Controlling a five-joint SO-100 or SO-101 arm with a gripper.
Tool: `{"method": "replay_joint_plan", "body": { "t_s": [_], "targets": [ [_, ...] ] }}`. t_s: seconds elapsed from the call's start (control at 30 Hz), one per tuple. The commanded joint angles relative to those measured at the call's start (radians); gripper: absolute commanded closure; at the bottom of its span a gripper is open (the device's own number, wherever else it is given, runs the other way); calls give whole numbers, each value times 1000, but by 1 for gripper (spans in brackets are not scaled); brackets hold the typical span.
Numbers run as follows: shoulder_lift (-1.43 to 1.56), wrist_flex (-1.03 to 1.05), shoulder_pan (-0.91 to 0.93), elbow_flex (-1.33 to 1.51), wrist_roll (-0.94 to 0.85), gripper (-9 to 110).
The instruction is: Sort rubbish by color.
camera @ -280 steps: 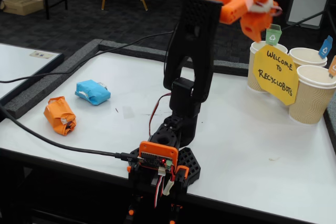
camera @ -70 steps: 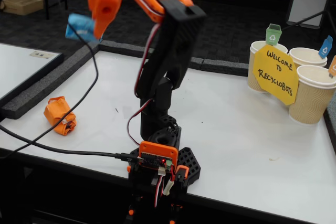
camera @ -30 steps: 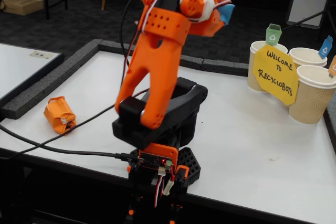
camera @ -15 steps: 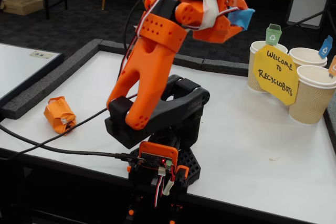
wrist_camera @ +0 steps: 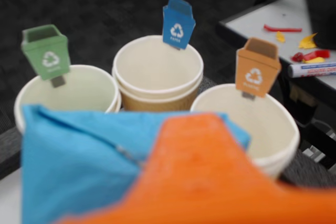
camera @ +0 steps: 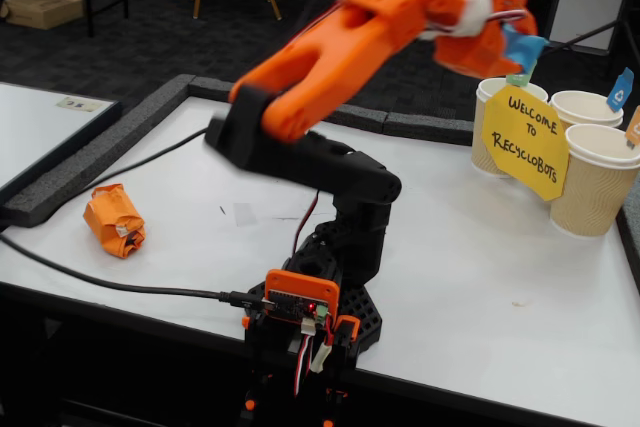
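Gripper (camera: pixel 512 47) clamps the light blue wad (wrist_camera: pixel 79 166) aloft, just short of the cups at the table's far right edge; the blue-tagged cup (wrist_camera: pixel 157 72) lies straight ahead, behind the nearer two

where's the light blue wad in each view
Wrist view: the light blue wad fills the lower left, held in the pincer, in front of the cups.
Fixed view: the light blue wad is at the upper right, at the tip of the raised arm, above the nearest cup.
Shared landmark: the blue bin tag, standing at a cup's rim.
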Motion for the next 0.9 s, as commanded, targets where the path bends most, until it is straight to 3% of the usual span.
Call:
{"method": "replay_joint_plan", "body": {
  "t_s": [0.0, 0.23, 0.87],
  "targets": [
    [-262, -129, 31, -296, -18, 101],
    [-575, -206, 43, -551, -18, 101],
    [-1012, -339, 43, -857, -18, 101]
  ]
}}
